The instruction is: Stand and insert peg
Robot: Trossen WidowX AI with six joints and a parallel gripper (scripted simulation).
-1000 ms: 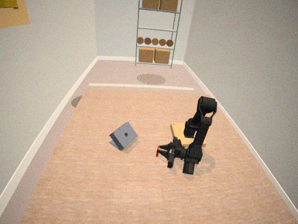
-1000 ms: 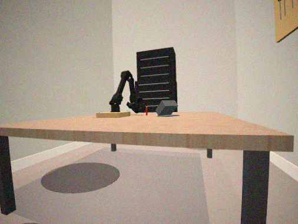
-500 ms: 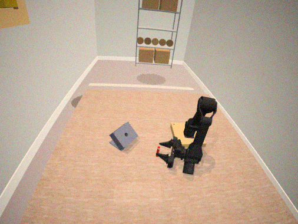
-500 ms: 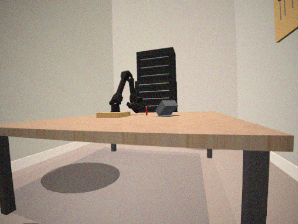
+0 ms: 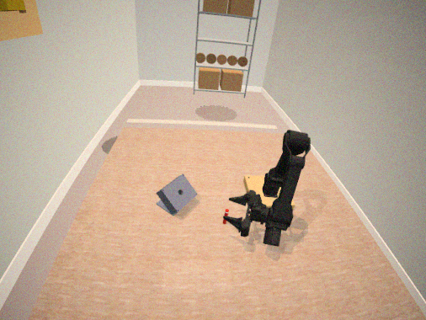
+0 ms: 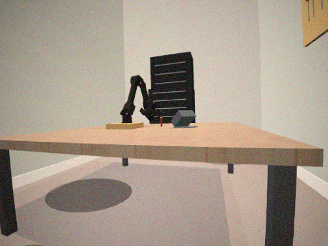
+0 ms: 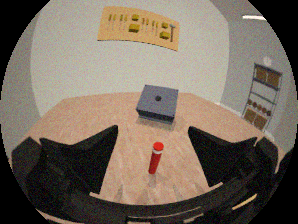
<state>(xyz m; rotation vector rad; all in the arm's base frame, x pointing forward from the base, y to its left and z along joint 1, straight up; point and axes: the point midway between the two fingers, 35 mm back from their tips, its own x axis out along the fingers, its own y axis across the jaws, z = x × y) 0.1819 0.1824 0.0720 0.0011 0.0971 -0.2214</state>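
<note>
1. My gripper [image 5: 234,210] stands wide and holds nothing; in the wrist view its two dark fingers flank open desk on either side.
2. The peg [image 7: 156,157] stands upright on the desk [image 5: 126,261], between my fingers and touching neither. From the top it shows just beside the nearer fingertip.
3. Its white band is thin but clear in the wrist view, just below the red top.
4. The panel [image 5: 178,193] sits on the desk ahead of the peg, well apart from it, its sloped grey face showing one dark hole [image 5: 180,192].
5. Nothing lies between peg and panel.
6. A yellow board [image 7: 140,26] hangs on the wall behind the panel; it carries small marks, too blurred to read.
7. A rack [image 5: 195,63] against the far wall holds brown boxes and a row of round brown discs; no labels are legible.
8. My arm rises from a tan base plate [image 5: 251,182] on the desk.
9. A dark slatted cabinet [image 6: 172,69] stands behind me.
</note>
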